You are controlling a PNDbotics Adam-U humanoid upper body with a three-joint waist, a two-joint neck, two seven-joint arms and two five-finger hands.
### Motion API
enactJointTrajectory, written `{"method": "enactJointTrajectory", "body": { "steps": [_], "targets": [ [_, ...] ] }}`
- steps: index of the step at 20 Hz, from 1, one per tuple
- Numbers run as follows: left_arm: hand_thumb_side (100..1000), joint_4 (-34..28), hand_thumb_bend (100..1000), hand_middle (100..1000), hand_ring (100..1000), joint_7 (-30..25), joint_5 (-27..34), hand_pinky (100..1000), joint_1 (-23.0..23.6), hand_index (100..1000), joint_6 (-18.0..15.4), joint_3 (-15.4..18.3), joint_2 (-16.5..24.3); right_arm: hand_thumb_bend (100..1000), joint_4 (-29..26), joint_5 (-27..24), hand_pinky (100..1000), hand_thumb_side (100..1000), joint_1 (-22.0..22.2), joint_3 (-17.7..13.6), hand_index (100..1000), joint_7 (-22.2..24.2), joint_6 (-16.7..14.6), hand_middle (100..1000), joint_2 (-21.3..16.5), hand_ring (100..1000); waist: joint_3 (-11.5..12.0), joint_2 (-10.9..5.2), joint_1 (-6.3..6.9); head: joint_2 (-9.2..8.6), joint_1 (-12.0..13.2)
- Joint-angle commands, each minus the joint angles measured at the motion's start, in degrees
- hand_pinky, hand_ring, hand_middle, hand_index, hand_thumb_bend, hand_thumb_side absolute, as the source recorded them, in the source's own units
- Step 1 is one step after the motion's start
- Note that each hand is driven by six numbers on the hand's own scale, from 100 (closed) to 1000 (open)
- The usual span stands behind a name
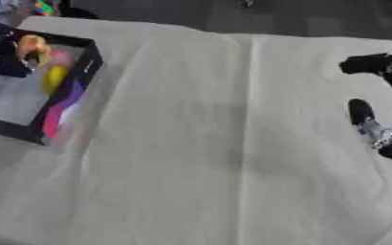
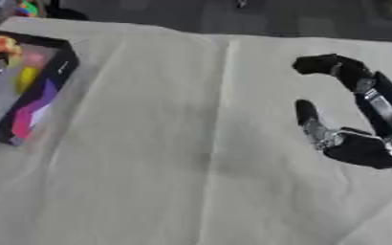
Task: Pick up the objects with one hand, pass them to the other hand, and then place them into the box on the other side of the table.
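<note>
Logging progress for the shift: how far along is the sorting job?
Looks nearly done: colourful objects already lie in the box at the left. The right robot hand is open and holds nothing. No loose objects show on the cloth.

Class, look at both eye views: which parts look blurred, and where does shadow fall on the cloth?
Left eye view: the box and the colourful things in it are smeared, edges soft. Right eye view: the right hand is fairly sharp, its outline clear; a faint grey shadow lies on the white cloth near the middle, lighting otherwise even, no glare.
</note>
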Motion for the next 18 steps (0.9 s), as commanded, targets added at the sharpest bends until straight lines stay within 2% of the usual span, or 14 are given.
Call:
{"method": "enactJointTrajectory", "body": {
  "steps": [1,2,3,4,5,6,8,10,14,15,16,17,18],
  "targets": [
    [100,0.5,370,559,651,0.2,-2.4,798,-1.1,649,-1.2,1.0,1.4,100,-1.6,-0.6,943,478,-0.3,-0.9,878,-0.4,0.1,796,-1.0,837,0.0,-0.01,-0.52,-0.39,0.3],
    [100,0.7,391,583,681,-0.1,-3.2,813,-1.1,675,-1.4,1.0,1.4,100,-1.6,-0.7,943,478,-0.2,-0.9,878,-0.5,0.1,796,-1.0,837,0.0,-0.04,-0.47,-0.41,0.3],
    [441,1.0,509,646,752,-0.3,-4.1,853,-1.2,737,-1.4,1.1,1.4,100,-1.6,-0.8,943,479,-0.2,-1.0,876,-0.5,0.2,795,-1.1,837,0.0,-0.1,-0.41,-0.42,0.4],
    [656,1.2,605,681,776,-0.4,-5.0,867,-1.2,774,-1.4,1.1,1.5,100,-1.7,-0.9,943,478,-0.1,-1.0,876,-0.5,0.3,795,-1.1,836,0.0,-0.18,-0.34,-0.37,0.5],
    [835,1.5,655,719,801,-0.5,-6.0,879,-1.1,814,-1.4,1.1,1.5,100,-1.7,-1.0,943,477,0.0,-1.1,875,-0.6,0.3,795,-1.2,836,0.0,-0.28,-0.28,-0.2,0.4],
    [897,1.8,678,731,809,-0.5,-7.0,883,-1.1,824,-1.1,1.2,1.5,100,-1.7,-1.1,943,475,0.1,-1.1,875,-0.6,0.4,795,-1.2,836,0.0,-0.39,-0.22,0.0,0.4],
    [877,2.5,768,737,812,-0.1,-8.9,881,-0.9,835,0.0,1.4,1.5,100,-1.9,-1.4,945,474,0.3,-1.3,876,-0.7,0.4,795,-1.3,836,-0.1,-0.61,-0.1,0.19,0.3],
    [851,2.8,798,736,811,0.3,-10.7,880,-0.7,838,1.0,1.6,1.4,100,-2.0,-1.7,945,471,0.4,-1.4,876,-0.8,0.5,795,-1.5,836,-0.2,-0.84,0.04,0.2,0.2],
    [807,2.8,788,727,804,-0.1,-11.6,874,-0.5,834,1.9,2.4,1.2,100,-2.1,-2.4,945,467,0.6,-1.6,875,-0.9,0.6,795,-1.8,836,-0.1,-1.22,0.34,0.01,-0.4],
    [789,2.6,744,719,799,0.0,-11.3,873,-0.4,827,2.1,2.7,1.2,100,-2.2,-2.5,945,466,0.7,-1.7,875,-1.0,0.6,795,-1.9,836,-0.1,-1.34,0.4,0.04,-0.6],
    [789,2.4,744,719,799,0.2,-10.9,873,-0.4,827,2.3,3.0,1.1,100,-2.2,-2.7,945,466,0.8,-1.8,875,-1.0,0.6,795,-1.9,836,-0.1,-1.42,0.44,0.05,-0.7],
    [567,1.9,339,751,783,0.6,-10.3,863,-0.7,762,2.4,3.5,0.9,100,-2.2,-2.9,945,463,1.0,-2.0,875,-1.2,0.7,798,-2.0,836,0.0,-1.6,0.45,0.09,-1.2],
    [498,1.0,244,761,779,1.2,-9.7,859,-1.3,753,2.4,4.4,0.6,100,-2.2,-3.2,945,456,1.4,-2.3,877,-1.5,0.4,804,-2.3,837,0.2,-1.78,0.45,0.17,-2.0]
  ]
}}
